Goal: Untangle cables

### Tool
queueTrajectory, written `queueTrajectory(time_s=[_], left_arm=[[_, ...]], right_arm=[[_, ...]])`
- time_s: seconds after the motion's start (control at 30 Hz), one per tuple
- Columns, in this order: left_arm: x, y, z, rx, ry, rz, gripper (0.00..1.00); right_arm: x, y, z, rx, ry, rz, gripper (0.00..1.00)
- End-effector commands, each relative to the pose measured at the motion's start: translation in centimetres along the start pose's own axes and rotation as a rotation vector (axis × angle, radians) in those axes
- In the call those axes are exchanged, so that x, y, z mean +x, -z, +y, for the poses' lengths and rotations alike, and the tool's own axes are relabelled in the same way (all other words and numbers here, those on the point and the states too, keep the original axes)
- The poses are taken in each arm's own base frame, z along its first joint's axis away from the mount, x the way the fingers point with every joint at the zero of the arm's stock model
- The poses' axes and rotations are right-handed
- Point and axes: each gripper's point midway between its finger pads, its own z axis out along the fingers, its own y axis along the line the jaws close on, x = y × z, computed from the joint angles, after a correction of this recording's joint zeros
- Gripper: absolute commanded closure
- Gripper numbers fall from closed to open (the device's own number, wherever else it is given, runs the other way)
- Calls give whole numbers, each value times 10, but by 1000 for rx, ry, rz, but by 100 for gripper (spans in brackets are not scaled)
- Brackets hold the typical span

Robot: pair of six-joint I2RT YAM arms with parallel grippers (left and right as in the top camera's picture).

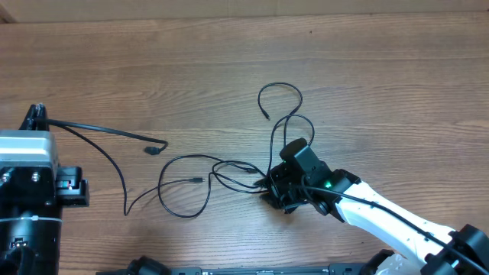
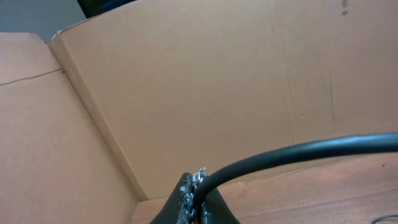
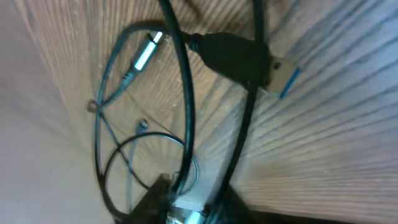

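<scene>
Right hand (image 3: 180,208) low over the table (image 1: 229,46), pinched narrow on the cables (image 3: 188,112), one black strand running straight down between the fingertips. Just beyond, a black USB plug (image 3: 239,56) with a blue-tinted metal tip, lying against another strand. Farther out, a silver-tipped jack (image 3: 146,51) inside a loose loop, flat on the wood. From overhead, this hand planted at the right edge of the tangle, loops spreading left toward the middle of the table and one open loop curling off toward the far side. Well apart, at the left edge, left hand (image 2: 194,199) clamped on a single cable, the strand leaving rightward from the fingertips. From overhead, that strand stretched across the wood to a small plug end (image 1: 154,150), a second length drooping down toward the loops in the middle. Behind the left hand, a cardboard wall (image 2: 186,81).
</scene>
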Motion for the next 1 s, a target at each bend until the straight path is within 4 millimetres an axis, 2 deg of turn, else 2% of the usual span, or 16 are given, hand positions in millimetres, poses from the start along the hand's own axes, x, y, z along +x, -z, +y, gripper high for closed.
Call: queueTrajectory(time_s=[0.0,0.07,0.17,0.33,0.37,0.4,0.47,0.57,0.6,0.67,0.73,0.77,0.8,0.87,0.9,0.97], left_arm=[[0,0,1,-4,15,-1,96],[1,0,0,-3,13,3,96],[2,0,0,-1,10,7,96],[3,-1,-1,0,9,9,96],[2,-2,-2,4,9,9,96],[2,-2,-4,12,11,7,96],[1,-4,-12,50,26,2,96],[3,-9,-17,64,17,15,96],[5,-14,-21,68,8,29,96],[7,-22,-27,75,-4,50,96],[12,-34,-36,85,-22,80,96],[13,-38,-40,88,-28,90,96],[16,-46,-46,94,-34,110,96],[22,-59,-56,101,-25,143,96],[25,-65,-62,107,-23,160,96],[27,-73,-75,148,-26,173,96]], right_arm=[[1,-1,3,-13,13,-1,96],[1,-1,11,-44,93,-6,96],[3,4,40,-157,289,-7,96],[1,46,101,-328,528,-57,96],[2,68,123,-386,607,-81,96],[2,80,134,-411,647,-102,96],[1,123,166,-462,774,-183,96],[2,176,193,-461,912,-294,96],[0,202,201,-434,952,-366,96],[-6,243,207,-373,982,-502,96],[-11,300,209,-304,986,-685,96],[-11,319,210,-292,985,-742,96],[-8,357,209,-280,976,-847,96],[-2,406,207,-287,963,-977,96],[5,438,205,-305,955,-1062,96],[12,473,201,-329,943,-1157,96]])
